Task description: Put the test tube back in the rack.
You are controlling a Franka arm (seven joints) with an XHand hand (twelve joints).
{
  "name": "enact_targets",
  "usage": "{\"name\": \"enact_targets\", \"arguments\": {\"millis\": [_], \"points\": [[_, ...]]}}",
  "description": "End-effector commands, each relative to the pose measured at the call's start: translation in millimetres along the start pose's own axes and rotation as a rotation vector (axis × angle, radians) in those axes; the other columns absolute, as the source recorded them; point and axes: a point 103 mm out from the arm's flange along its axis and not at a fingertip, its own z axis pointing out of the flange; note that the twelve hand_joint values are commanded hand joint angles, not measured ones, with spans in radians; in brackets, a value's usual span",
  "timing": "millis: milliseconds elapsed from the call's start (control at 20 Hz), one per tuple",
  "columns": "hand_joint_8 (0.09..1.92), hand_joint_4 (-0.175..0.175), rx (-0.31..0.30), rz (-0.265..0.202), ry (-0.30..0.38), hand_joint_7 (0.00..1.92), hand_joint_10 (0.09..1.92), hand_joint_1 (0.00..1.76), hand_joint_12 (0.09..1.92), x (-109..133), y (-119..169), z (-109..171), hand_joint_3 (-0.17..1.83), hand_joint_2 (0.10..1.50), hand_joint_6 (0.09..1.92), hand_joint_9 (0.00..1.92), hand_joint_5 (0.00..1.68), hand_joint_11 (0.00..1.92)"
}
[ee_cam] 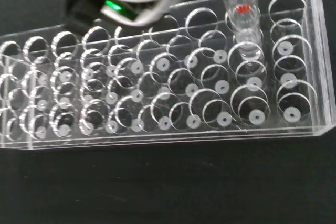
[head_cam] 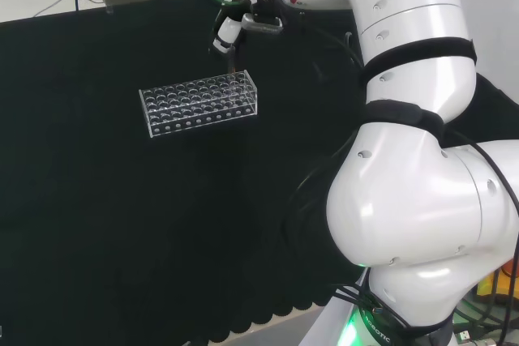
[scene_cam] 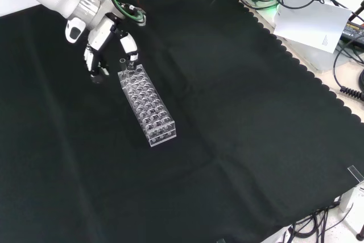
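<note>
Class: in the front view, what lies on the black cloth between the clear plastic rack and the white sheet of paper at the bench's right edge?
Nothing: between clear plastic rack and white paper sheet, the black cloth is bare.

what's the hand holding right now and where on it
The hand pinches a clear test tube by its upper end, lower end over the rack.
</note>
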Motion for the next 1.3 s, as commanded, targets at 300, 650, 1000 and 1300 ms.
{"name": "enact_targets", "arguments": {"millis": [300, 650, 1000, 1300], "points": [[0.92, -0.009, -0.172, -0.142, -0.003, 0.0, 0.09, 0.89, 1.59, 20, -54, -51, 0.44, 0.61, 0.33, 0.59, 0.28, 0.01], [0.87, -0.024, -0.384, -0.198, -0.095, 0.0, 0.09, 0.68, 1.58, 36, -116, -107, 0.36, 0.74, 0.18, 0.51, 0.26, 0.0], [0.75, -0.034, -0.519, -0.209, -0.176, 0.0, 0.09, 0.6, 1.54, 49, -168, -135, 0.29, 0.8, 0.09, 0.42, 0.22, 0.0], [0.59, -0.036, -0.573, -0.199, -0.2, 0.0, 0.09, 0.59, 1.5, 52, -205, -140, 0.27, 0.82, 0.09, 0.36, 0.19, 0.0]]}}
